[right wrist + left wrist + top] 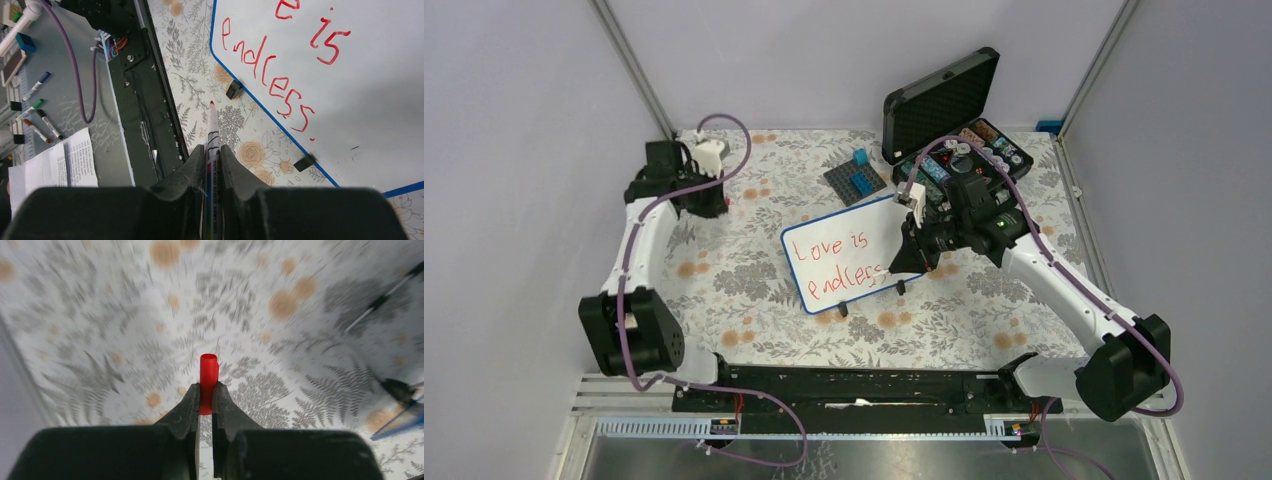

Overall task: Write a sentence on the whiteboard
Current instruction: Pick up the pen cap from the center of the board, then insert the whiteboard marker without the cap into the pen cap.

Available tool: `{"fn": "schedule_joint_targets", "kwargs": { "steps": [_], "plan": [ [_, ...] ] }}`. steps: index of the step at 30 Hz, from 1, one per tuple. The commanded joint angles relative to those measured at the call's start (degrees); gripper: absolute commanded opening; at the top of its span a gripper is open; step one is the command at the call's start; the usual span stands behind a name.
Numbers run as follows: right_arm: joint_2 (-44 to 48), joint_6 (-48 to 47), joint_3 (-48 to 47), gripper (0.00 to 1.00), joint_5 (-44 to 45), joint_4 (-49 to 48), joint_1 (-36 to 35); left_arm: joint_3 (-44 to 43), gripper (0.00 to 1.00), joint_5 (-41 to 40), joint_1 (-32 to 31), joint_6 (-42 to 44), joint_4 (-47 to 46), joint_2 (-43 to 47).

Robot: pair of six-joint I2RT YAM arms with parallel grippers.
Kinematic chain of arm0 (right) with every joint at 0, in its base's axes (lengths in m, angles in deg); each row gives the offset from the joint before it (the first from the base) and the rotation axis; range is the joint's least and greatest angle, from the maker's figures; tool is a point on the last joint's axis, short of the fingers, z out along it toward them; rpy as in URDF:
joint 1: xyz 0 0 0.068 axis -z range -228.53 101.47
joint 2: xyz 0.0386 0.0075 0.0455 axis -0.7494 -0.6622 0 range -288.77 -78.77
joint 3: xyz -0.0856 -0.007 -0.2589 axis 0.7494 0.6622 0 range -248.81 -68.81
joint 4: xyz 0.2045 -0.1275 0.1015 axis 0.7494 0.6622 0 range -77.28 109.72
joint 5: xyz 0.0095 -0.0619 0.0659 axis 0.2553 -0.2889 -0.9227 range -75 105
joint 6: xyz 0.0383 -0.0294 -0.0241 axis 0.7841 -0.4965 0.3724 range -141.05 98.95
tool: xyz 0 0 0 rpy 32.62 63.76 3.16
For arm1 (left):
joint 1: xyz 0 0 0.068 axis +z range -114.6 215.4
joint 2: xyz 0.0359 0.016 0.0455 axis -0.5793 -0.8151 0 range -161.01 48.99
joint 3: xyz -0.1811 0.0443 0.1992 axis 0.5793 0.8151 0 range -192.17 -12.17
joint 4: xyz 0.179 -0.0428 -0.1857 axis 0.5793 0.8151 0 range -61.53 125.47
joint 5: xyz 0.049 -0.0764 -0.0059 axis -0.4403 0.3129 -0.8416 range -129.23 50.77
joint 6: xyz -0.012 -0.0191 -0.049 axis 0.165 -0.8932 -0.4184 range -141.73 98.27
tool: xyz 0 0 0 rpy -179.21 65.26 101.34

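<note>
Though unclear from overhead, my left claw [206, 391] pinches a red cap [209, 371], right claw [213, 154] a marker [212, 125] pointing twelve o'clock

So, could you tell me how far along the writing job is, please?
Done: the sentence "Love is endless." stands in red on the whiteboard, full stop included. In hand: the right claw grips the uncapped red marker, tip off the board; the left claw is shut on the red cap. Left: probably just recapping the marker.
</note>
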Motion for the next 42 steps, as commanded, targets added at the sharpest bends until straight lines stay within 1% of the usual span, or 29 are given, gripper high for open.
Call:
{"fn": "schedule_joint_targets", "kwargs": {
  "steps": [1, 3, 5, 8, 10, 13, 15, 17, 19, 23, 26, 29, 31, 36, 42],
  "plan": [
    [0.6, 3.6, -3.6, 0.0, -4.8, -1.9, 1.4, -12.6, 0.0, 11.4, -2.8, 5.1, 9.7, 6.9],
    [0.1, 5.9, -3.8, 0.0, -7.0, -3.2, 2.4, -16.3, 0.0, 14.9, -6.5, 7.3, 14.2, 8.0],
    [-0.3, 8.0, -3.5, 0.0, -10.2, -5.0, 3.8, -18.1, 0.0, 17.2, -11.9, 9.0, 17.9, 9.1],
    [-0.5, 11.5, -2.9, 0.0, -13.6, -8.2, 6.3, -17.3, 0.0, 23.2, -19.2, 11.3, 21.2, 11.2],
    [-0.4, 14.1, -2.1, 0.0, -15.9, -10.9, 7.5, -15.5, 0.0, 25.3, -23.8, 11.8, 21.3, 12.6],
    [0.0, 19.5, -0.1, 0.0, -18.4, -16.1, 8.2, -12.4, 0.0, 26.1, -30.5, 13.1, 21.8, 13.1],
    [0.3, 22.6, 1.7, 0.0, -18.9, -19.7, 8.2, -10.6, 0.0, 25.3, -34.4, 14.2, 22.5, 12.5],
    [0.6, 24.6, 3.6, 0.0, -20.0, -22.4, 8.3, -9.1, 0.0, 25.1, -37.6, 14.4, 22.6, 11.9],
    [0.7, 24.9, 4.6, 0.0, -21.0, -23.0, 8.3, -7.4, 0.0, 25.4, -40.3, 13.7, 21.5, 11.5],
    [1.0, 27.2, 5.7, 0.0, -24.3, -25.4, 8.3, -5.8, 0.0, 26.4, -41.1, 13.0, 19.6, 11.1],
    [0.8, 29.2, 6.6, 0.0, -25.2, -27.6, 8.1, -5.6, 0.0, 27.5, -41.5, 13.6, 19.5, 10.6],
    [0.5, 35.6, 9.0, 0.0, -26.9, -35.9, 7.6, -5.8, 0.0, 27.4, -42.0, 13.7, 19.6, 9.6],
    [0.3, 38.3, 9.9, 0.0, -27.4, -38.7, 7.0, -5.8, 0.0, 27.5, -42.2, 13.9, 19.5, 9.3],
    [-0.1, 37.6, 9.4, 0.0, -27.1, -37.3, 5.2, -6.4, 0.0, 27.3, -42.7, 13.8, 19.5, 8.5],
    [-0.9, 32.7, 7.7, 0.0, -24.9, -31.8, 2.6, -6.9, 0.0, 26.9, -43.1, 13.8, 19.6, 8.1]
  ]
}}
